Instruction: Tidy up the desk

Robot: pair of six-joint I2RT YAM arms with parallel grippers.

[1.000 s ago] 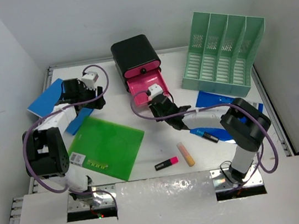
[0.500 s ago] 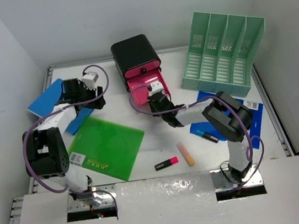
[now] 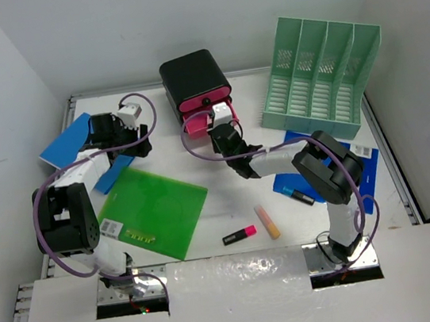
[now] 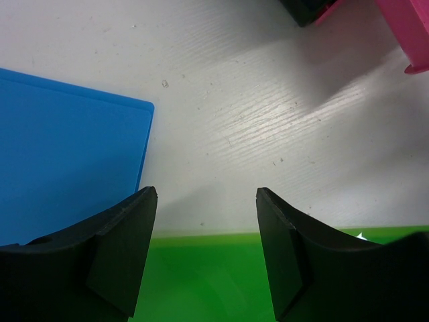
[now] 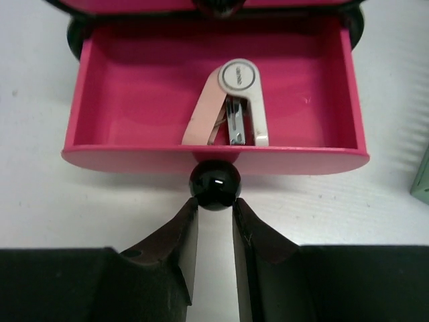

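Right wrist view: right gripper [image 5: 216,209] fingers nearly together with a narrow gap, tips at the near side of the black knob [image 5: 215,185] on the pink drawer [image 5: 134,159]. Cannot tell if they pinch the knob or just press on it. Drawer is partly out and holds one small white-and-tan clip tool [image 5: 240,84]. White surface lies either side of the drawer.

Left wrist: left gripper [image 4: 206,194] has its fingers spread wide with nothing between them, low over the desk [image 4: 268,121]. A blue folder [image 4: 67,154] lies just left of the fingers and a green folder [image 4: 208,275] under them at the near edge.

Top view: the desk is the big white tabletop filling the enclosure, with thin metal rails along its edges and plain white walls on the left, the right and the far side. The drawer belongs to a black box [image 3: 193,76] at the far middle. A green file rack [image 3: 319,74] stands at far right. In the near middle a pink-and-black highlighter [image 3: 240,234] lies just beside a tan stick [image 3: 268,222], with a dark pen [image 3: 296,194] a little to their right. More blue sheets [image 3: 365,176] lie flat under the right arm.
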